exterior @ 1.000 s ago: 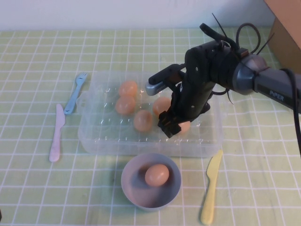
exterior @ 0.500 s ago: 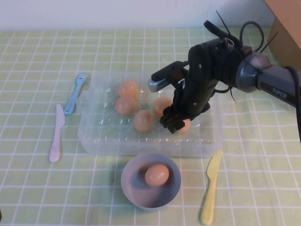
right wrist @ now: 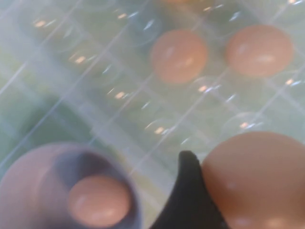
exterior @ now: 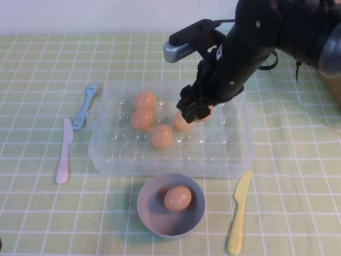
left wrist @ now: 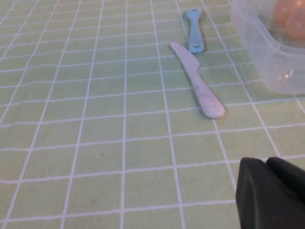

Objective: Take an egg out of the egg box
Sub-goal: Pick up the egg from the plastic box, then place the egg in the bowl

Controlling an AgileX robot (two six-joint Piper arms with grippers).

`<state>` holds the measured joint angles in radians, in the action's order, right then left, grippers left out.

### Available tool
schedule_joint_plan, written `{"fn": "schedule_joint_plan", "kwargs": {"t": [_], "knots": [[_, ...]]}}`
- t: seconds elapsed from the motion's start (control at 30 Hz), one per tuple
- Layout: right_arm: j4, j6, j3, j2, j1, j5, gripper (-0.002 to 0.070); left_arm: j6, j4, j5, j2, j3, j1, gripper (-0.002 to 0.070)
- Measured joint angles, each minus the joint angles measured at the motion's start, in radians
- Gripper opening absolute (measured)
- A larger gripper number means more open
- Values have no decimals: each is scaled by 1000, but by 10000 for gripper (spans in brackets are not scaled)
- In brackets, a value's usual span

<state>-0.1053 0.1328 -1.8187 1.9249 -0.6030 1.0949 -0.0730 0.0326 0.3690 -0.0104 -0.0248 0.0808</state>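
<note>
Spanning the centre of the green checked tablecloth (exterior: 42, 213): large clear plastic rectangular egg box (exterior: 229, 160), holding four peach-tan eggs in its dimples. Reaching in from the far right: black right arm, its right gripper (exterior: 196, 111) hanging above the box, clenched on a small smooth peach-tan egg (right wrist: 259, 179), the shell filling the right wrist view beside one dark finger (right wrist: 188, 200). Step in hand, by judgement: lifting the egg clear of the box. Next move calling for carrying it toward the round grey-blue bowl (exterior: 146, 213), already holding one egg, without squeezing harder. Parked low over bare cloth: left gripper (left wrist: 271, 193), apparently closed and empty, near a pale lilac plastic knife (left wrist: 198, 86).
</note>
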Motion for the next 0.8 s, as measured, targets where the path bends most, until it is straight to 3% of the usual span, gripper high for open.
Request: {"fn": "schedule_joint_plan", "kwargs": {"t": [0.5,0.8], "knots": [[-74,50,180,-46,-252,40,444,0,0,0,0,0,0,-4],[-83,50,200,6,-268,-20,444,0,0,0,0,0,0,-3]]}}
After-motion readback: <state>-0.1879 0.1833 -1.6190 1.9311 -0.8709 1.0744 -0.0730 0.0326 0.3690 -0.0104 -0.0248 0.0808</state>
